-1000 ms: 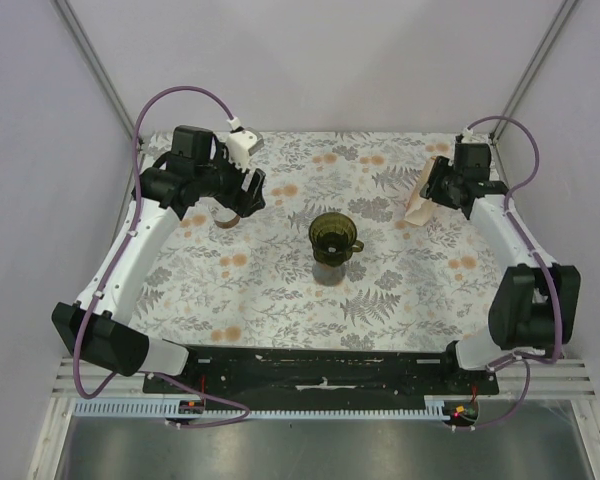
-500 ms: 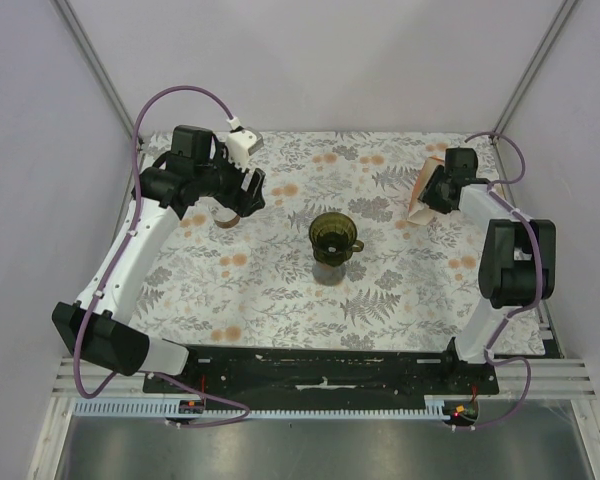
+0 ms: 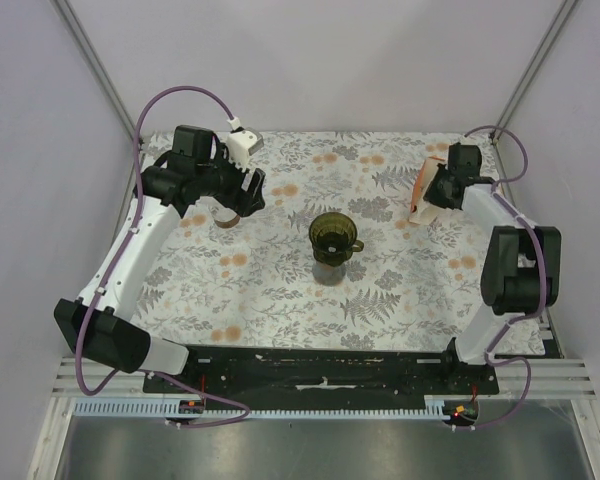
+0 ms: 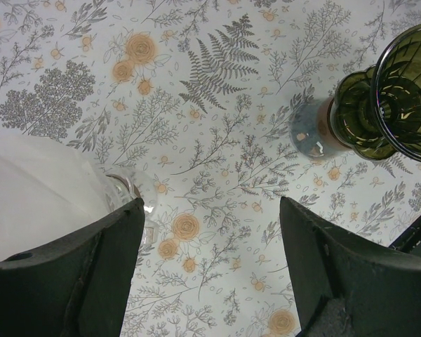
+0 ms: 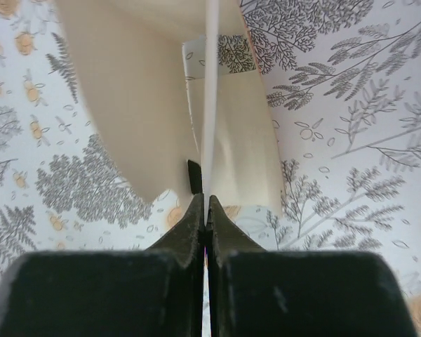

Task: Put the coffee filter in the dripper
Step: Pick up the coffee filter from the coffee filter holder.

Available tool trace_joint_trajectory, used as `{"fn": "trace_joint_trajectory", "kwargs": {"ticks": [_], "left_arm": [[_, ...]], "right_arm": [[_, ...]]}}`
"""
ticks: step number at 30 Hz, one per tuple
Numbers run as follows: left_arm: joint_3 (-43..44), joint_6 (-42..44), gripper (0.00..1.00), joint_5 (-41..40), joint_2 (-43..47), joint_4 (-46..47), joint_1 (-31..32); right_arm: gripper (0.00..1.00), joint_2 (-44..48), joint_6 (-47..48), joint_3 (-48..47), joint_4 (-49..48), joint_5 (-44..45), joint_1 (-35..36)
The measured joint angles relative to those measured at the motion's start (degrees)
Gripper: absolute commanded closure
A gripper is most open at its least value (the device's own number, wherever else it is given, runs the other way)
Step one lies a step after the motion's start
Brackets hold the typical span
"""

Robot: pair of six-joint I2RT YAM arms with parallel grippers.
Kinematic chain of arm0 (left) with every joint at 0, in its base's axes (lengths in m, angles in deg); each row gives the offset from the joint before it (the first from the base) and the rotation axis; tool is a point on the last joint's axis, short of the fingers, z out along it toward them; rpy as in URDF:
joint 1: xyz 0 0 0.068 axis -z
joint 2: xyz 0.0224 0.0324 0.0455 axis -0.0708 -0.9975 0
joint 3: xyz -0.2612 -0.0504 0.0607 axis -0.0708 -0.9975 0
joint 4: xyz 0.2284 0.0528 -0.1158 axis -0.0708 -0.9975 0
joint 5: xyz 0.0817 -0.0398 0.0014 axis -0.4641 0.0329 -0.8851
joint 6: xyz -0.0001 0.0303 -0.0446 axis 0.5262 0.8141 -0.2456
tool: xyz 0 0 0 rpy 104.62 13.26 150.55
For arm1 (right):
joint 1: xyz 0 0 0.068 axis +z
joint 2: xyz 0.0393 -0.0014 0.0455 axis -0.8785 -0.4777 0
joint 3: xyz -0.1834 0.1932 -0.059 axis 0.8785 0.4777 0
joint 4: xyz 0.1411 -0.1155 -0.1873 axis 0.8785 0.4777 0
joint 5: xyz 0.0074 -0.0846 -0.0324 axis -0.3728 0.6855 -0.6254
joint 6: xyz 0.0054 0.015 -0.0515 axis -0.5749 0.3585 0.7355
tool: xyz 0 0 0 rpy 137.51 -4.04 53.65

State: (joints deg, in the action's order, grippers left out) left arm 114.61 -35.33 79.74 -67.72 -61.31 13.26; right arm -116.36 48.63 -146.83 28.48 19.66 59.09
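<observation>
The dripper [image 3: 332, 238], dark olive-green with a small side handle, stands upright mid-table; it also shows in the left wrist view as the dripper [image 4: 400, 91] at the upper right. At the back right my right gripper [image 3: 427, 195] is shut on the coffee filter [image 5: 210, 98], a thin white sheet seen edge-on between the jaws of the right gripper [image 5: 207, 203]. A pale peach packet [image 5: 133, 105] stands around the filter. My left gripper [image 3: 248, 195] hovers open at the back left, nothing between the jaws of the left gripper [image 4: 212, 210].
A clear glass jar [image 4: 130, 193] sits just beside my left finger, with something white [image 4: 35, 196] next to it. In the top view the jar's brown band [image 3: 226, 218] shows below the left gripper. A floral cloth [image 3: 280, 290] covers the table; walls close in on both sides.
My right gripper has closed onto the filter's edge. The left arm and the dripper have not moved.
</observation>
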Motion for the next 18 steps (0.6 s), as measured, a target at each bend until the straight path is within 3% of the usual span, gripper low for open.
{"fn": "trace_joint_trajectory", "kwargs": {"ticks": [10,14,18], "left_arm": [[0.0,0.0,0.16,2.1,0.0,-0.1,0.0],[0.2,0.0,0.16,4.7,0.2,-1.2,0.0],[2.0,0.0,0.13,10.4,0.6,-3.2,0.0]], "right_arm": [[1.00,28.0,12.9,0.9,7.4,-1.9,1.3],[1.00,38.0,19.7,0.0,10.4,-9.7,3.9],[1.00,43.5,26.0,-2.0,13.8,-20.7,11.6]]}}
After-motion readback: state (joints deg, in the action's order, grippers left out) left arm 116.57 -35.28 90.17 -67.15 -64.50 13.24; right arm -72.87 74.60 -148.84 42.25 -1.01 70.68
